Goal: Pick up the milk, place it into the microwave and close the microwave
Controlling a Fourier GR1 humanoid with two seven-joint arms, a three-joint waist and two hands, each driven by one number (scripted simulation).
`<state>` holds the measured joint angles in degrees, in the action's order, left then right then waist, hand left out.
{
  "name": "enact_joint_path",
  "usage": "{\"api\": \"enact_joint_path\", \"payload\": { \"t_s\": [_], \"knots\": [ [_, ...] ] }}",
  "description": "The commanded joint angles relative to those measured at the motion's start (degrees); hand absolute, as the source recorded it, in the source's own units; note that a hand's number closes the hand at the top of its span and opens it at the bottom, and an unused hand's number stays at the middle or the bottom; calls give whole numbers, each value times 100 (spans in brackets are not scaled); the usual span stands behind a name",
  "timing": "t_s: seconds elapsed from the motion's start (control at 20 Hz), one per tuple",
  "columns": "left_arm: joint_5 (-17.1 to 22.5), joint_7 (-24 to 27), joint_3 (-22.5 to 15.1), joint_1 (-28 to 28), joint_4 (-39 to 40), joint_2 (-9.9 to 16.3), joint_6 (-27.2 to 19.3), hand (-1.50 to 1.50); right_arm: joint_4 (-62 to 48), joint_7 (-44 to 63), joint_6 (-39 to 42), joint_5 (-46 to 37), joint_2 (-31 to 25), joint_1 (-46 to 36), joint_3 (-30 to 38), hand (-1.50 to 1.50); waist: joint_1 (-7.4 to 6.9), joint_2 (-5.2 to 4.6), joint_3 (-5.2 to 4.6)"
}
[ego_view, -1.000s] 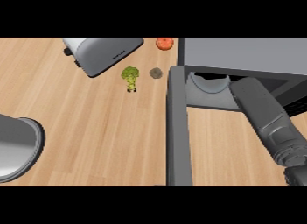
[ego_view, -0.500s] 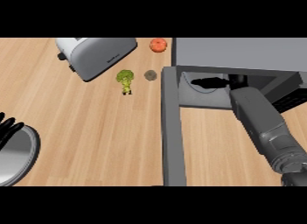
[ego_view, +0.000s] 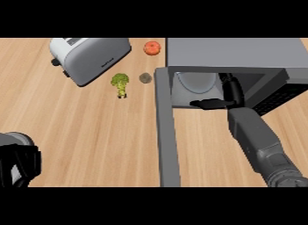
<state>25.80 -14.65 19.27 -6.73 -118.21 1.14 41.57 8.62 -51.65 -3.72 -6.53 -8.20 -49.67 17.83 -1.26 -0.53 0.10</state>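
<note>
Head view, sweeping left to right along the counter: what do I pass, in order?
Left hand at the lower left edge → toaster → broccoli → small grey-brown item → tomato → open microwave door → right hand reaching into the microwave.

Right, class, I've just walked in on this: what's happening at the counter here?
The robot's right hand reaches into the open microwave, whose door stands swung out over the counter. Whether it holds the milk cannot be told; no carton shows. The left hand sits at the lower left edge. A toaster, broccoli and a tomato lie untouched on the counter.
</note>
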Motion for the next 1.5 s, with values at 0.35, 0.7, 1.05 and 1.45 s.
{"api": "enact_joint_path", "payload": {
  "t_s": [0.35,0.7,1.05,1.45],
  "knots": [
    [-825,-185,-1344,473,175,-113,-819,150,1165,-215,578,85,195,1507,-363,-150,225,82,-13],
    [-1727,322,-2253,331,125,-114,-1137,150,2796,249,820,236,194,2958,-661,-150,317,116,-22],
    [-2715,1033,-3209,1278,1364,-114,-1600,150,4289,309,1418,483,19,4391,-829,-150,436,95,-26],
    [-3644,2001,-4463,1826,3427,-114,-2507,150,6065,478,1710,561,-245,5802,-1036,-150,350,57,-20]
  ]
}}
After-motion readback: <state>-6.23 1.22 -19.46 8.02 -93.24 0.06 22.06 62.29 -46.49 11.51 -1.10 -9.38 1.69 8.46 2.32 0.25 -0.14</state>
